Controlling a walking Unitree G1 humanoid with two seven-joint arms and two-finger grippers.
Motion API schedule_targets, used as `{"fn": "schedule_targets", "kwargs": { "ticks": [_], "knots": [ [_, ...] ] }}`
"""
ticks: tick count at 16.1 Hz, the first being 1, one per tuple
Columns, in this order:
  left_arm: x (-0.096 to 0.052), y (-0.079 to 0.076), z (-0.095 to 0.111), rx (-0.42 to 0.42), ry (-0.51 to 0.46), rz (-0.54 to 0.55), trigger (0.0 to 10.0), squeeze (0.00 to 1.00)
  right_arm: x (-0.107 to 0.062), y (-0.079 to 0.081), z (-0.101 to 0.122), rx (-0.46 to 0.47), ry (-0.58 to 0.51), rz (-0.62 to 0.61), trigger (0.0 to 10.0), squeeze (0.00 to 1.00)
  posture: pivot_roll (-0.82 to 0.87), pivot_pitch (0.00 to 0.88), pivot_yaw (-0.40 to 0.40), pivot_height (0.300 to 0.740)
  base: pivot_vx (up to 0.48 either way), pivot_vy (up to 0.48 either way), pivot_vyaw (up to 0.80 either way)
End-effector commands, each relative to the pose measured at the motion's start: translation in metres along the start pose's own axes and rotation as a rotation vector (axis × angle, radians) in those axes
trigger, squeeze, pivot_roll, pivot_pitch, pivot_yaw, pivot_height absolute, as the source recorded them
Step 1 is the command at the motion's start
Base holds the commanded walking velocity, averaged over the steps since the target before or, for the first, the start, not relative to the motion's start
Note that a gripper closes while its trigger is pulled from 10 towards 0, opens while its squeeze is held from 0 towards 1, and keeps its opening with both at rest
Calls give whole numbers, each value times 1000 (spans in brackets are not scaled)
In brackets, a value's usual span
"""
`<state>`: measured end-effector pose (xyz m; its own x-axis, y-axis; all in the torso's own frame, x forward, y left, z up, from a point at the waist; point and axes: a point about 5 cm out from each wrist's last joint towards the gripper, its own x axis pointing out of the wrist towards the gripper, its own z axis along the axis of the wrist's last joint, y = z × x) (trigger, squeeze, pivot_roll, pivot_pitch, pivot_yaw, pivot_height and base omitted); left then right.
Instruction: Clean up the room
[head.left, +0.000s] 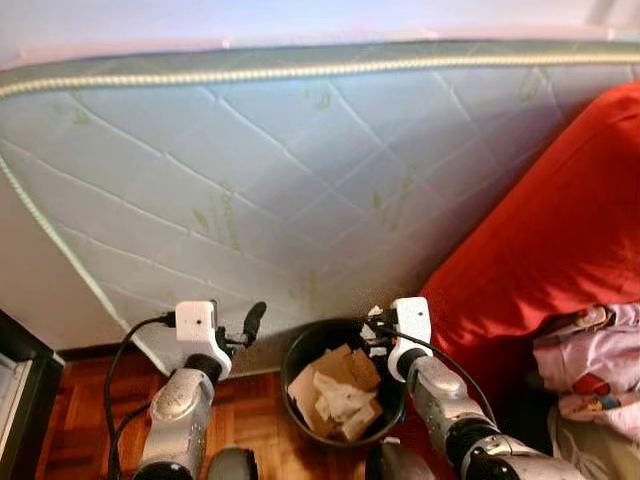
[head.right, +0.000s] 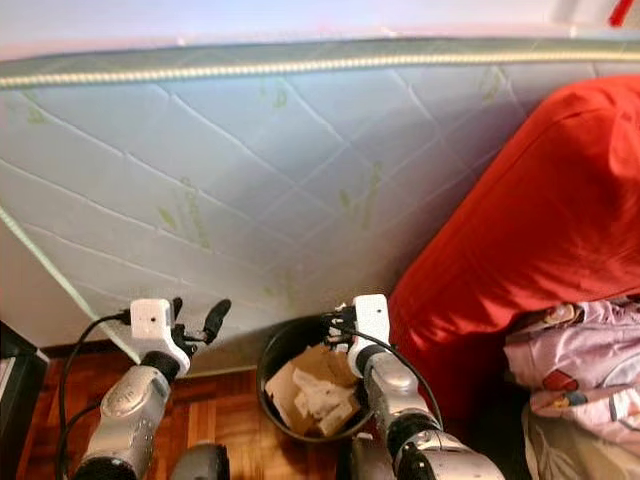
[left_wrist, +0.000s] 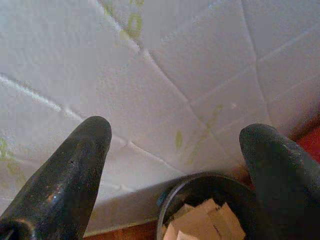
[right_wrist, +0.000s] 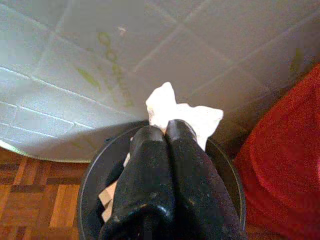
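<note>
A black round bin (head.left: 296, 352) stands on the wooden floor against a leaning white mattress, holding crumpled paper and cardboard scraps (head.left: 335, 392). My right gripper (right_wrist: 167, 131) hovers over the bin's right rim, shut on a crumpled white paper (right_wrist: 181, 114) that sticks out past the fingertips; the same right gripper (head.left: 376, 318) appears small in the left eye view. My left gripper (head.left: 252, 322) hangs left of the bin, open with nothing between its fingers (left_wrist: 80, 165), facing the mattress.
The quilted white mattress (head.left: 260, 190) leans against the wall behind the bin. A red cushion or sofa (head.left: 545, 240) rises on the right, with pink clothing (head.left: 590, 365) on it. A dark piece of furniture (head.left: 20, 400) stands at the far left on the parquet floor (head.left: 250, 420).
</note>
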<state>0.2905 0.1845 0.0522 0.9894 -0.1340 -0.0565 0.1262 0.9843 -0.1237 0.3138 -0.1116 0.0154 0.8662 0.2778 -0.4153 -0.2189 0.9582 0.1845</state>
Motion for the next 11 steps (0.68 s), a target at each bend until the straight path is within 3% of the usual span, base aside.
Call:
{"fn": "schedule_targets", "kwargs": {
  "ticks": [1,8,9,10,11],
  "knots": [
    [-4,-1,0,-10,3,2,10000,0,-1,-3,0,12,0,-11,10000,0,142,171,-77,644,0,0,0],
    [-19,0,3,-1,7,6,10000,0,0,-6,5,55,-33,-42,10000,0,158,219,-74,644,0,0,0],
    [-20,0,3,0,10,7,10000,0,1,-5,7,56,-38,-42,10000,118,164,225,-74,644,0,0,0],
    [-22,0,3,0,12,10,10000,0,1,-4,10,63,-47,-43,10000,1000,168,229,-74,644,0,0,0],
    [-23,0,4,-1,13,11,10000,0,2,-4,10,64,-48,-43,10000,1000,168,230,-74,644,0,0,0]
  ]
}}
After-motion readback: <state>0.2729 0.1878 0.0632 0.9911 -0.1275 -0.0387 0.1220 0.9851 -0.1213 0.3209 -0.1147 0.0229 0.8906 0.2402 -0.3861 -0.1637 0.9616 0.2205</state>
